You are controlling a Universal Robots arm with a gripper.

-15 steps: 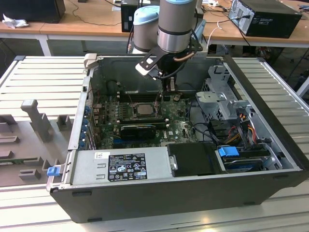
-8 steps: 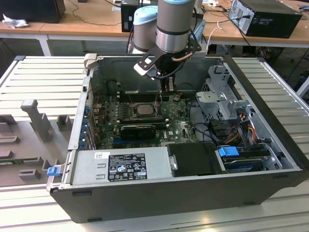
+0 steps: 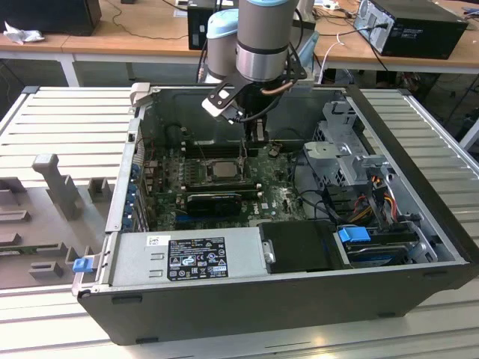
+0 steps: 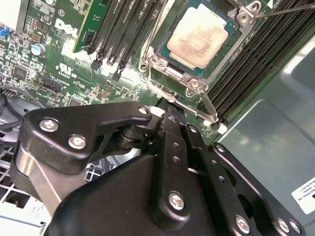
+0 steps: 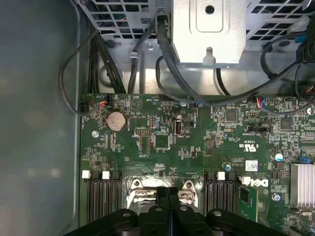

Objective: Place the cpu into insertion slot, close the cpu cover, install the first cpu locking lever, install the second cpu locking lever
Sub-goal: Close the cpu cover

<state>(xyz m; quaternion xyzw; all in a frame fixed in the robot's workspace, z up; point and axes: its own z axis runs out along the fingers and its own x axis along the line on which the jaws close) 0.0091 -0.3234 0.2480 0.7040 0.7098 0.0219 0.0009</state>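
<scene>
In both wrist views the tool (image 5: 168, 190) is nearest. Its two black fingers are pressed together with only a thin seam between them and nothing visibly caught there, so I read it as closed and empty. The tips stand over the near edge of the slot (image 4: 150, 63), close to the free end of a lever (image 4: 207, 105), a thin bright rod that runs along one side of the slot towards the tool. Whether the tips actually bear on the rod I cannot tell. Just past that, the cover (image 4: 172, 73) lies flat as a silvery frame. Through its window the cpu (image 4: 199, 34) sits square in the slot, its pale top smudged. The first two steps therefore look done, and the step in hand seems to be a lever. Further off, a second rod (image 4: 290, 7) sticks out past the slot's far corner and does not look latched. On that reading, the next move calls for a firm, steady push with the closed tips. It must keep the rod from springing free and keep the tips from slipping onto the memory slots (image 4: 123, 29) alongside. In the exterior view the slot lies about mid-board (image 3: 281, 198), towards the far wall of the case (image 3: 247, 303), which rests on the table (image 3: 75, 112).
</scene>
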